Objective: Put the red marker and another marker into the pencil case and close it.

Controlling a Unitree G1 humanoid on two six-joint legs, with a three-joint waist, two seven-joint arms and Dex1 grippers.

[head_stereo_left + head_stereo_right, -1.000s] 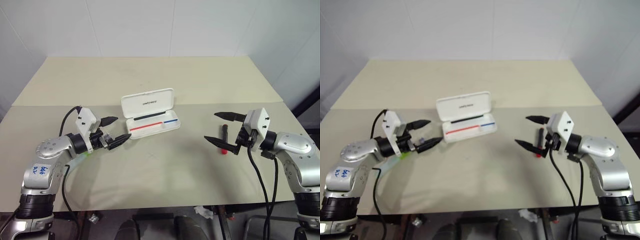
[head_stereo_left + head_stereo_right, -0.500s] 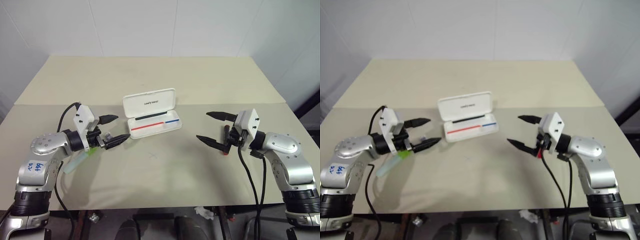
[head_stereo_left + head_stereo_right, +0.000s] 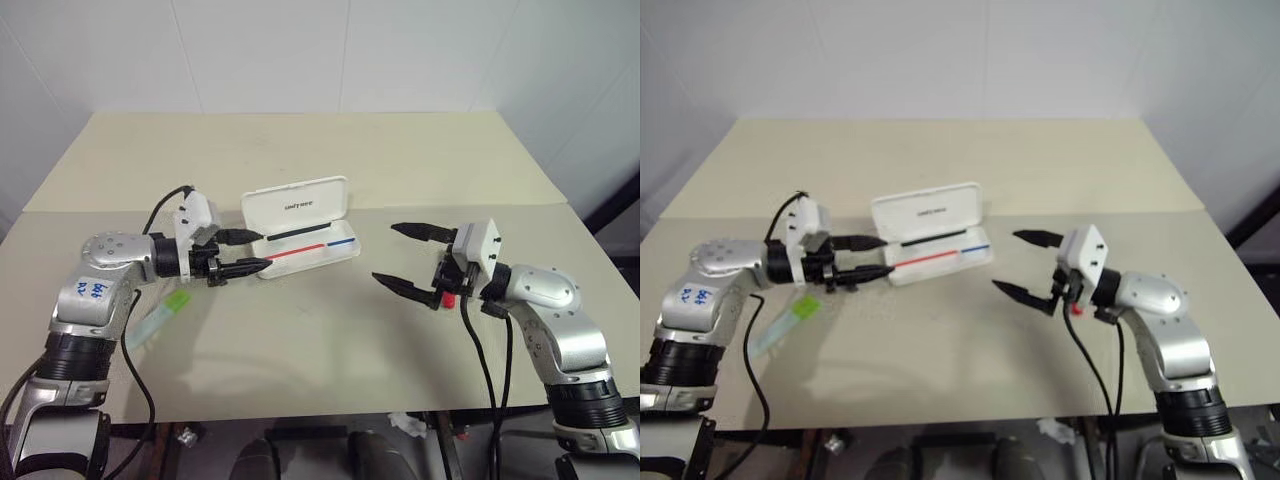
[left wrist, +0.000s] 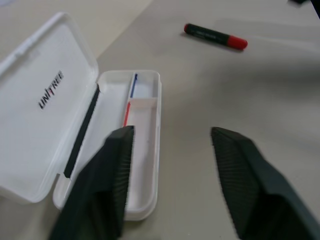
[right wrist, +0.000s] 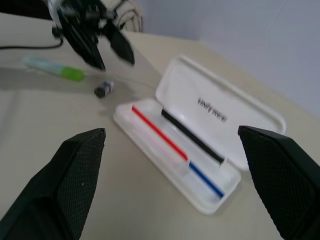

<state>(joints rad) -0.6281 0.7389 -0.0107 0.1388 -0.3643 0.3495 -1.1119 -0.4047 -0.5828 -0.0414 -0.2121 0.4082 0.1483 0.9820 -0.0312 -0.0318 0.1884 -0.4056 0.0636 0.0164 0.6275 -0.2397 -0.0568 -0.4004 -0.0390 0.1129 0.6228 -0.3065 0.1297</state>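
Plainly, neither marker is in the case (image 3: 299, 231) yet. Case sits open at table centre, lid up at 12 o'clock, tray empty. Hard white plastic, light; likely to skid if pushed on the lid, so press straight down to close.

Red marker (image 4: 215, 36) lies on the table (image 3: 330, 340) at 3 o'clock of the case, just behind the right gripper (image 3: 411, 262). Slim, stiff, round, apt to roll; best pinched mid-barrel.

Green marker (image 3: 160, 317) lies at 8 o'clock of the case. Flat, smooth, likely slippery.

Left gripper (image 3: 248, 251): fingers partly apart, empty, just at 9 o'clock of the tray. Right gripper: spread wide, empty, hovering.
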